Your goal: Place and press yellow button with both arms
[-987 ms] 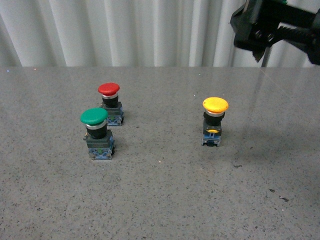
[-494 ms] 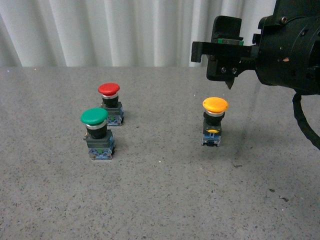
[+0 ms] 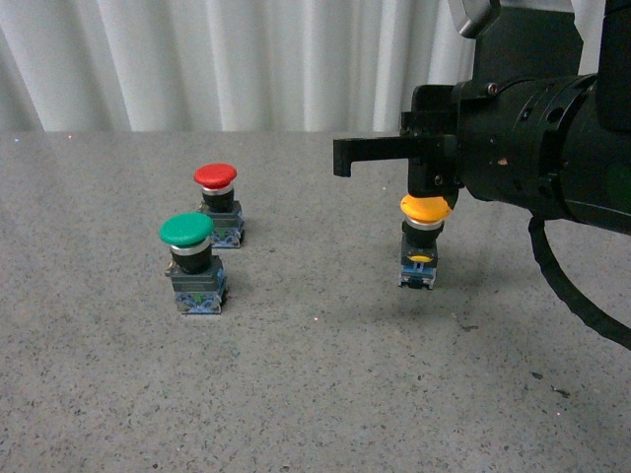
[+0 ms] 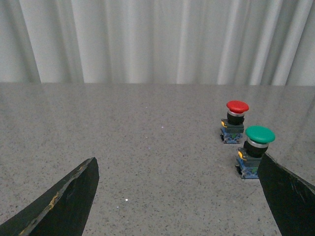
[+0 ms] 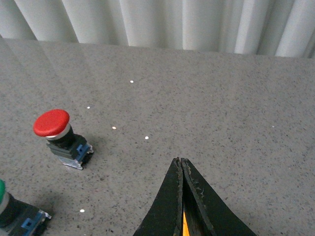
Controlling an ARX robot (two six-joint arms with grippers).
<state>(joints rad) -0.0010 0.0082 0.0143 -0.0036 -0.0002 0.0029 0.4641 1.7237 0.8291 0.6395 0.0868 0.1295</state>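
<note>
The yellow button stands upright on the grey table, right of centre. My right arm comes in from the right, and its shut gripper is right over the yellow cap, at or on its top. In the right wrist view the closed fingers meet in a point, and a thin sliver of the yellow button shows between them. My left gripper is open and empty, well above the bare table, out of the front view. Its right finger is near the green button.
A green button and a red button stand at the left of the table. They also show in the left wrist view, green and red. The red button shows in the right wrist view. A white curtain hangs behind.
My right arm has swung in from the upper right and come down, from well above the yellow button to right over its cap. The buttons have not moved.
</note>
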